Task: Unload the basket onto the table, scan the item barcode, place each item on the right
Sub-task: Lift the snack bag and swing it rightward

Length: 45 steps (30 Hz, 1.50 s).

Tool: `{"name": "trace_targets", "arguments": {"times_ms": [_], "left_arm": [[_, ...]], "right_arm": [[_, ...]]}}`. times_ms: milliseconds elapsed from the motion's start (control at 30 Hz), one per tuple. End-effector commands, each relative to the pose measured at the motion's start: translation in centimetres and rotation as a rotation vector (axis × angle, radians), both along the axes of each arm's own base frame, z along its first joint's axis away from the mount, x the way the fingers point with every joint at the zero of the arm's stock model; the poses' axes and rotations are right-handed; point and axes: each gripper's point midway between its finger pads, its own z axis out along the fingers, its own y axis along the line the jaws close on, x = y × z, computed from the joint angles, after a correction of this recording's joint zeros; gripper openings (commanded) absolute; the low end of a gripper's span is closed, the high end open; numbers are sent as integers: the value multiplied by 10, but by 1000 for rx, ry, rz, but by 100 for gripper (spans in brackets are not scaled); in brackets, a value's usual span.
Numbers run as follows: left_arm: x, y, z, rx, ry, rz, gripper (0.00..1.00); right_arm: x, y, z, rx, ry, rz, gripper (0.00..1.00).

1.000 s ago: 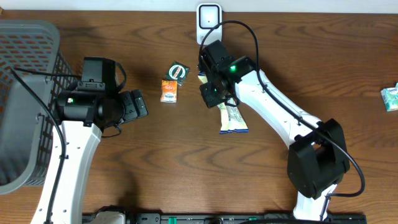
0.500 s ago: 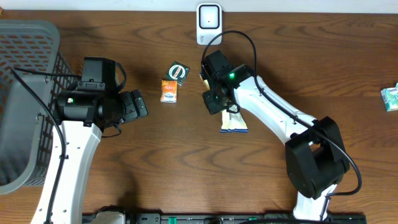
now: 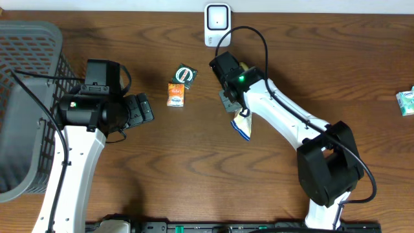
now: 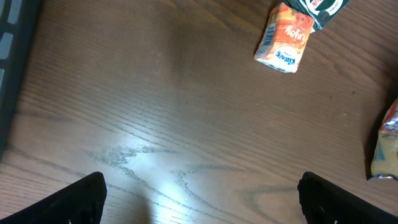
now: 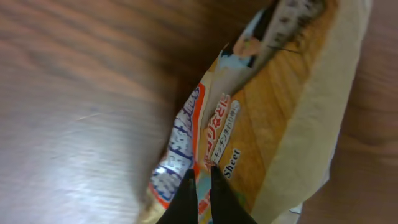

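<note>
On wood-grain table (image 3: 181, 168): grey basket (image 3: 39, 27), white scanner (image 3: 217, 19)

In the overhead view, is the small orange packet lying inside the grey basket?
No, the orange packet lies on the table, well apart from the grey basket.

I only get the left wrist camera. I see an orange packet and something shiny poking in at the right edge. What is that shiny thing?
Observer: A flat packet with Japanese print on it. The right gripper is shut on it.
Operator: Where do we beep it?
Observer: A white scanner stands at the far edge of the table, just beyond that gripper.
Operator: What's behind my camera?
Observer: A grey basket sits at the table's left end.
</note>
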Motion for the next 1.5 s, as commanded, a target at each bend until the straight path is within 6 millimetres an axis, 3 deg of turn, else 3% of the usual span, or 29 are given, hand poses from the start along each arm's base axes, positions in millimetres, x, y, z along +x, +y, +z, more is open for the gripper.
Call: {"name": "trace_targets", "arguments": {"times_ms": [0, 300, 800, 1200, 1467], "left_arm": [[-1, 2, 0, 3, 4, 4, 98], [-1, 2, 0, 3, 4, 4, 98], [-1, 2, 0, 3, 4, 4, 98], [-1, 2, 0, 3, 4, 4, 98], [-1, 2, 0, 3, 4, 4, 98]], "right_arm": [[9, -25, 3, -86, -40, -69, 3], [1, -44, -2, -96, 17, -128, 3], [-10, -51, -4, -119, 59, -147, 6], [-29, -93, -6, -180, 173, -241, 4], [-28, -100, -9, -122, 204, -277, 12]]}}
